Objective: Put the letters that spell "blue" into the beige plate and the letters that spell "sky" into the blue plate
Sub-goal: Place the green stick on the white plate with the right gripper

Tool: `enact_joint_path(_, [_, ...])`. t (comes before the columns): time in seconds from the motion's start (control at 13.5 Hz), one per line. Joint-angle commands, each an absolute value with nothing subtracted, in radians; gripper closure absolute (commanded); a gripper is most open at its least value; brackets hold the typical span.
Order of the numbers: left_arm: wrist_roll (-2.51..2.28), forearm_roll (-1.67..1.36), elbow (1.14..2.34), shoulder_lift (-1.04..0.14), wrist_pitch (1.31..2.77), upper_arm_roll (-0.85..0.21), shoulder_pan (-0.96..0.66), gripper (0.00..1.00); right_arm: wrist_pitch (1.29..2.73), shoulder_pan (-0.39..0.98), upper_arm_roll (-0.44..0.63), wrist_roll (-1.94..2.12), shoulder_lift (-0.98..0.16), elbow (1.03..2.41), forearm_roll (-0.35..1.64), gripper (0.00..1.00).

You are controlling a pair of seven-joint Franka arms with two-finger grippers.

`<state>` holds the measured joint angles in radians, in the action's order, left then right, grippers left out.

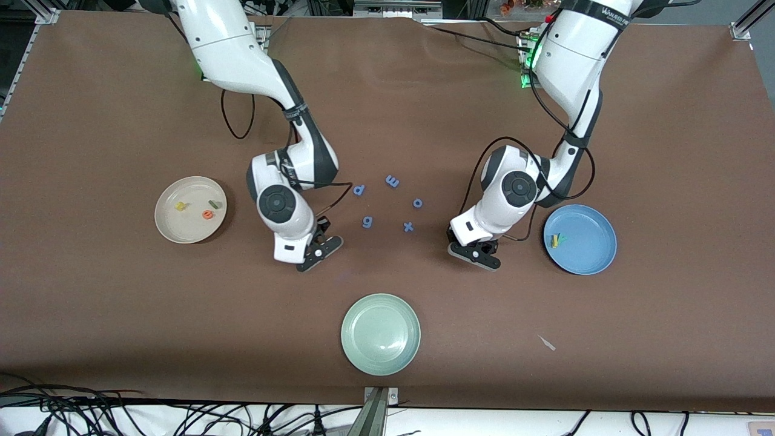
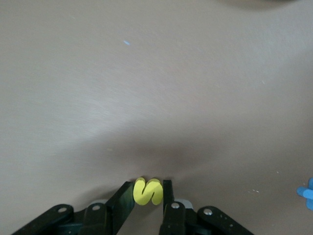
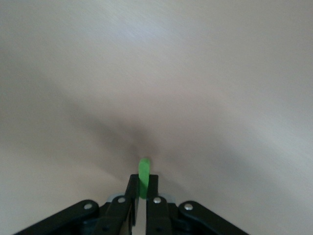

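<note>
A: Two grips are holding as I am watching from the remote desk. In the front view, going from the right arm's end of the table: the beige plate [image 1: 190, 209] is carrying three of the "blue" letters, the yellow "u" [image 1: 180, 206], the orange "e" [image 1: 207, 214] and the dark green "b" [image 1: 214, 204]. The right gripper [image 1: 317, 253] is pinching the green "l" [image 3: 144, 177] down at the cloth, between that plate and the pale green plate [image 1: 380, 333].

B: And the sky set?

A: The left gripper [image 1: 478, 253] is pinching the yellow "s" [image 2: 147, 191] beside the blue plate [image 1: 579, 239], which is already holding the yellow "k" [image 1: 554, 241] and teal "y" [image 1: 562, 238]. The five blue letters [image 1: 392, 203] are lying between the arms.

B: What are you worrying about?

A: Both letters are being held only at the fingertips, so I am judging that a quick lift could twist one free, or a release at a rim could drop it onto the cloth.

B: Which views are helping?

A: Only the wrist views are showing the pinched letters; the front view is hiding them under the grippers but showing all three plates.
</note>
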<state>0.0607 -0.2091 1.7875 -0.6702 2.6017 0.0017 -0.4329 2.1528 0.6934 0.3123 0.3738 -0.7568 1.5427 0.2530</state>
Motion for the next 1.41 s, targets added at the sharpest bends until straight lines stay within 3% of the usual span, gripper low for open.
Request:
enact_joint_path(0.0, [0.103,-0.215,1.922,-0.472,2.452,-0.015,-0.338,0.81,1.996,0.643,0.375,0.465,-0.646,1.59,0.253,1.0])
enact_joint_path(0.3, [0.342,-0.213,2.17,-0.283,2.439,-0.069,-0.139,0.78,1.915,0.64,0.543,0.485,-0.603,1.712,0.242,1.0])
enact_joint_path(0.52, [0.472,-0.111,2.23,-0.268,2.439,-0.069,-0.007,0.76,1.879,0.626,0.609,0.473,-0.64,1.717,0.245,1.0])
enact_joint_path(0.59, [0.474,-0.085,2.232,-0.278,2.439,-0.069,0.021,0.7,1.876,0.611,0.614,0.472,-0.649,1.72,0.244,1.0])
enact_joint_path(0.67, [0.474,-0.071,2.23,-0.287,2.442,-0.069,0.035,0.55,1.873,0.586,0.614,0.471,-0.66,1.721,0.244,1.0])
enact_joint_path(0.74, [0.471,-0.072,2.23,-0.291,2.447,-0.069,0.041,0.17,1.871,0.563,0.612,0.468,-0.672,1.72,0.244,0.7])
enact_joint_path(0.82, [0.459,-0.072,2.23,-0.291,2.447,-0.069,0.041,0.0,1.87,0.558,0.612,0.463,-0.672,1.718,0.25,0.01])
enact_joint_path(1.04, [0.475,-0.071,2.247,-0.241,2.427,-0.069,0.074,0.0,1.8,0.577,0.611,0.459,-0.663,1.666,0.255,0.0])
enact_joint_path(1.34, [0.459,-0.072,2.264,-0.037,2.312,-0.071,0.083,0.0,1.668,0.578,0.611,0.37,-0.661,1.559,0.304,0.0])
